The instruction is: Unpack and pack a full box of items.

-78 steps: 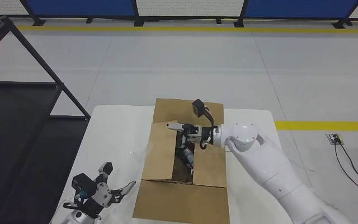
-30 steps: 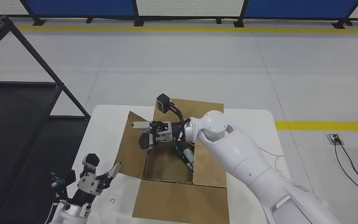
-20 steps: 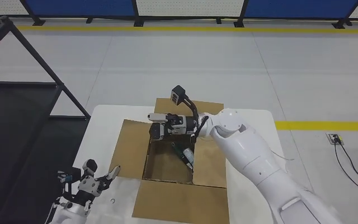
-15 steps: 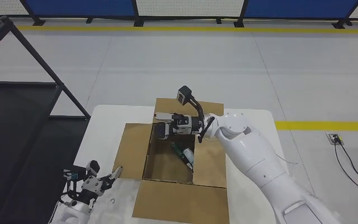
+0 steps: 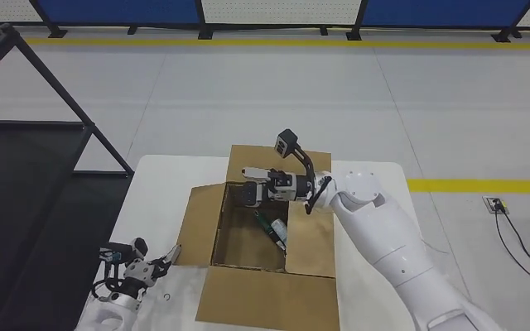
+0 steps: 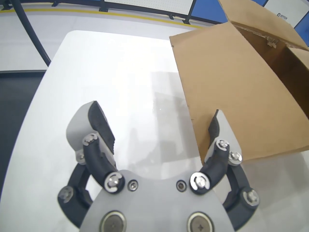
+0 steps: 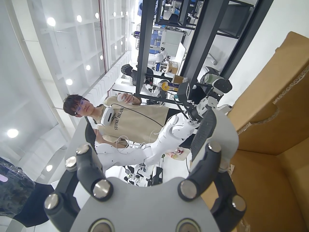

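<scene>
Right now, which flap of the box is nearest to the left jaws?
It is the left flap, spread out over the table right beside the left gripper. The far flap, near flap and right flap lie farther.

Left end effector [image 6: 157, 112] open; right end effector [image 7: 148, 126] open.

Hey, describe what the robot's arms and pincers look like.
The right arm is a glossy white shell with a black camera on a wrist bracket. The left pincer and right pincer match: grey screwed plate, black curved links, pale grey fingers with black pads.
</scene>
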You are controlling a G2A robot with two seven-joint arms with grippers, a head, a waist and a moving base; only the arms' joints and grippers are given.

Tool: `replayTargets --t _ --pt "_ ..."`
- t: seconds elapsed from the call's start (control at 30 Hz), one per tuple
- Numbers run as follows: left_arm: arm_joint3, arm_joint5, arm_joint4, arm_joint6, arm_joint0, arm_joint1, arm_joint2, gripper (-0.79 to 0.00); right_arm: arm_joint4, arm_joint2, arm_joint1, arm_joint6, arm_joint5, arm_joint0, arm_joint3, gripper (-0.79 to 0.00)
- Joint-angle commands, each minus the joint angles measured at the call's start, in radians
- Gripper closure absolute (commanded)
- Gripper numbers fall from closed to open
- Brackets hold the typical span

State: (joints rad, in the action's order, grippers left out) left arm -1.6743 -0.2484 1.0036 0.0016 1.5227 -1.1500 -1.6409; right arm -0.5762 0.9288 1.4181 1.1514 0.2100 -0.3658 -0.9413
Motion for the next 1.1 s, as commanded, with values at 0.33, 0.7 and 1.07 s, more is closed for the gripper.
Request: replayTargets --t 0.33,0.7,1.07 --pt "-0.242 -0.052 -0.082 0.117 0.117 0.005 -0.159 -0.785 0.101 0.136 -0.063 0.037 0.010 -0.108 -0.130 -0.785" --pt "-0.524 -0.106 -0.033 0.007 0.105 0.011 -0.167 -0.785 0.107 0.399 -0.145 0.052 0.021 -0.332 -0.314 -0.785" --pt "-0.381 -0.140 0.036 -0.285 -0.254 0.007 0.196 -0.785 0.103 0.698 -0.213 0.056 0.029 -0.647 -0.583 -0.785"
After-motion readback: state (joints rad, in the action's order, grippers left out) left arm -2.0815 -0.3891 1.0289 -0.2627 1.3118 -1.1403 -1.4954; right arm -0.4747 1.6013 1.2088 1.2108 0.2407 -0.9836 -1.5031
